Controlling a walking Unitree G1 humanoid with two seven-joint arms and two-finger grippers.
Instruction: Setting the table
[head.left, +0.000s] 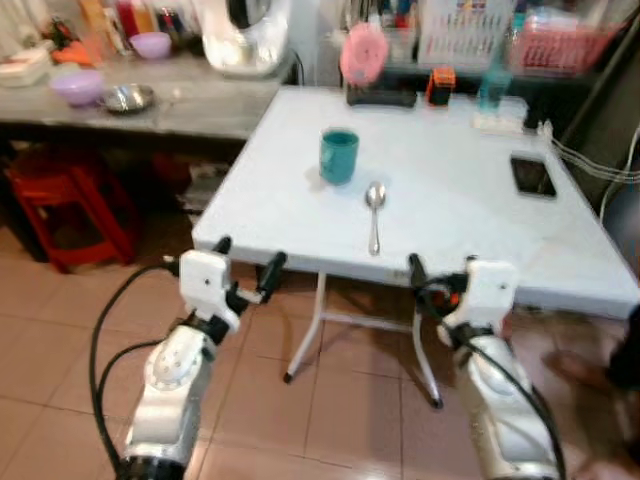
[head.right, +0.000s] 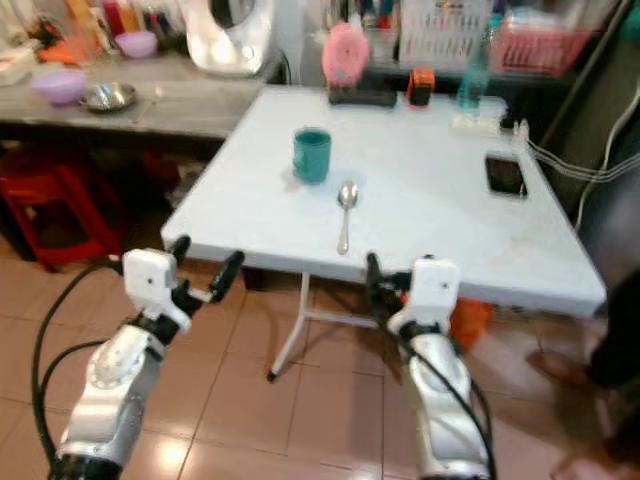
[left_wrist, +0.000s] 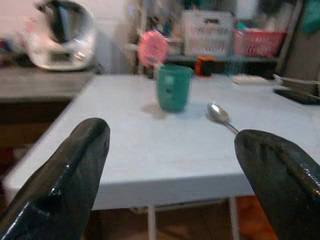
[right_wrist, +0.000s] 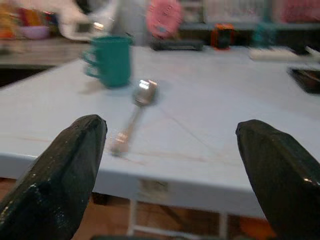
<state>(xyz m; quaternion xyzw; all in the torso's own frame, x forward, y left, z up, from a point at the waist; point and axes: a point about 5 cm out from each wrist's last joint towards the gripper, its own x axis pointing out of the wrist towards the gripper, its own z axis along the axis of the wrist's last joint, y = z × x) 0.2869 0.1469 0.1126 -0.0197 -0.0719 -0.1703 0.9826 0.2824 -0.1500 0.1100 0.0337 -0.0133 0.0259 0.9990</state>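
A teal mug (head.left: 339, 156) stands upright near the middle of a pale blue folding bench (head.left: 470, 215), handle turned toward the robot's left. Just beside it, on the robot's right and a little nearer, a metal spoon (head.left: 375, 214) lies flat, bowl toward the mug and handle pointing at the front edge, apart from the mug and not touching it; the pair reads as one place setting begun. A dark phone (head.left: 532, 175) lies well apart near the right edge, and clutter, including a pink round object (head.left: 363, 52), lines the far edge. Both grippers hover just short of the front edge, a little above the benchtop. The left gripper (head.left: 248, 268) has its jaws wide apart and empty; the right gripper (right_wrist: 175, 165) likewise, spread and empty, with the spoon handle nearly between its fingers in the right wrist view, probably lining up a reach. Behind on the left, a grey counter (head.left: 190, 105) carries bowls.
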